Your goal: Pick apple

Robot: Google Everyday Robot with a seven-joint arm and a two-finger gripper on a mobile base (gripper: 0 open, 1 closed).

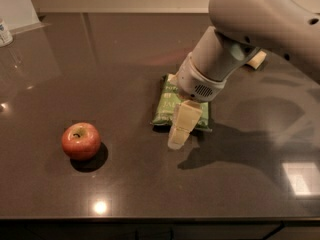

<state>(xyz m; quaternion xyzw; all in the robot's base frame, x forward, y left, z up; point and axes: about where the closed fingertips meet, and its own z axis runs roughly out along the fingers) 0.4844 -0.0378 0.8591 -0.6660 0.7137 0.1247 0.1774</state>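
Note:
The apple (80,140) is small, round and red with a yellowish patch at its stem dimple. It sits on the dark countertop (100,69) at the lower left. My gripper (181,129) hangs from the grey arm in the middle of the view, over the front edge of a green chip bag (167,106). It is well to the right of the apple and not touching it.
The chip bag lies flat at the centre, partly hidden by my arm. A white container (5,32) stands at the far left edge. The counter's front edge (150,218) runs along the bottom. A pale object (258,59) shows behind the arm.

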